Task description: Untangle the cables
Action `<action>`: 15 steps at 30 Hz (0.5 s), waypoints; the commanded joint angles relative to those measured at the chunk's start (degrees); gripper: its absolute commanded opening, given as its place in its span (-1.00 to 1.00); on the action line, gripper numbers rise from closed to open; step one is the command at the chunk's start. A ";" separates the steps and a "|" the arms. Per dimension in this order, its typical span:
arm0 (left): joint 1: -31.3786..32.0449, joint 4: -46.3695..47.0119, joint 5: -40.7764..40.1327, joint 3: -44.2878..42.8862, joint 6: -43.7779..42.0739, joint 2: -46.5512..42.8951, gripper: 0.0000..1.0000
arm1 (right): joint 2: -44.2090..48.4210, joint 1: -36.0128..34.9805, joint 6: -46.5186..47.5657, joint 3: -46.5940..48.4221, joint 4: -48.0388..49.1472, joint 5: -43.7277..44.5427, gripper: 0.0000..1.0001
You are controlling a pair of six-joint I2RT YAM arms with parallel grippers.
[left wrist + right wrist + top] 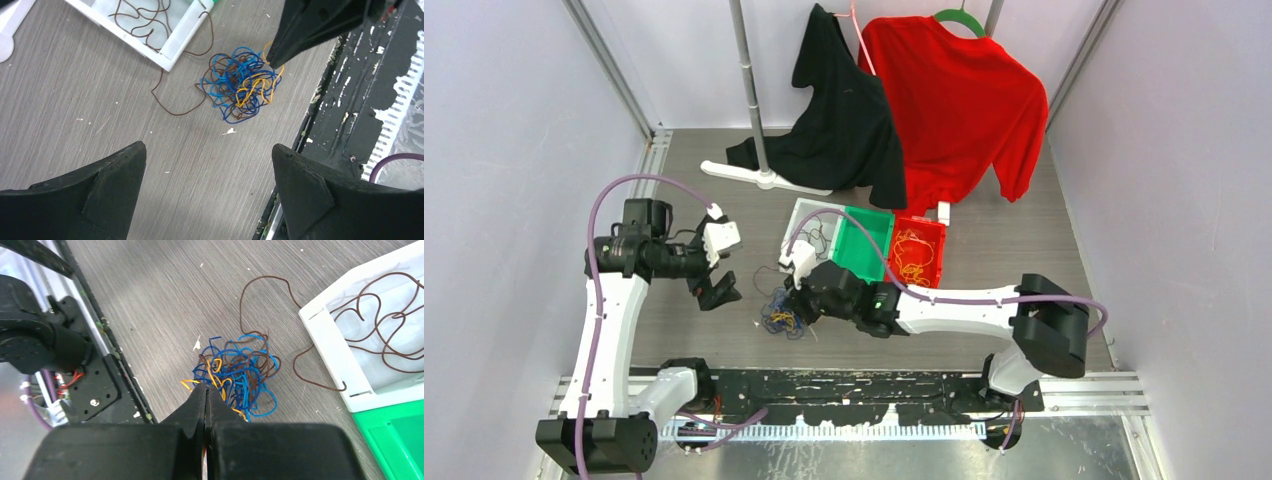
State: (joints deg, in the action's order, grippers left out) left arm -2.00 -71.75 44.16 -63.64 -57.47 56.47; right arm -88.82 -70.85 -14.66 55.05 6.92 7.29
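The cables [782, 315] lie as a fist-sized tangle of blue, yellow-orange and brown wires [240, 85] on the grey table. My right gripper [206, 387] is shut at the tangle's near edge [235, 372], pinching a yellow-orange wire; a strip of orange shows between its fingers. In the left wrist view its tip [274, 61] meets a yellow loop. One brown cable [170, 107] trails from the tangle up to the white tray [330, 355]. To the left of the tangle my left gripper [717, 292] hangs open above bare table, its fingers [115, 170] wide apart and holding nothing.
More brown wire lies in the white tray [802, 212]. To its right are a green bin [864, 240] and a red bin [942, 250] holding orange wires. At the back, black [844, 120] and red [959, 100] shirts hang on a rack. The black base rail [350, 90] lies a little way from the tangle.
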 commanded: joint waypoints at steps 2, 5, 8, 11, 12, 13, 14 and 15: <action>-0.17 -4.22 6.56 -1.41 -5.50 -1.63 0.89 | 6.71 3.65 -4.77 -0.88 5.86 -6.86 -0.98; 0.54 -1.48 10.28 -0.13 -1.79 -3.98 0.88 | 9.61 6.22 -6.20 1.51 7.63 -11.08 -0.98; 2.31 6.32 13.45 2.67 6.50 -7.60 0.86 | 10.80 8.03 -7.74 5.60 8.90 -14.41 -0.98; 5.10 13.72 13.95 6.87 15.85 -12.12 0.84 | 10.57 9.23 -9.97 8.63 10.71 -17.11 -0.98; 5.99 15.92 13.63 8.32 17.66 -13.49 0.83 | 10.40 9.64 -11.21 9.36 11.72 -18.14 -0.98; 6.87 18.48 13.03 10.04 19.77 -14.72 0.82 | 10.21 10.01 -12.36 10.00 12.64 -19.16 -0.98; 7.63 21.00 12.62 11.25 21.53 -15.69 0.82 | 9.97 10.26 -13.46 10.60 13.58 -19.84 -0.98; 8.31 23.01 12.30 12.29 22.92 -16.50 0.81 | 9.76 10.52 -14.81 11.20 14.45 -20.60 -0.98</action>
State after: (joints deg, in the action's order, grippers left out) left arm 3.97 -61.17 54.50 -54.78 -45.01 43.03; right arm -80.82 -61.10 -24.14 62.39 14.31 -7.84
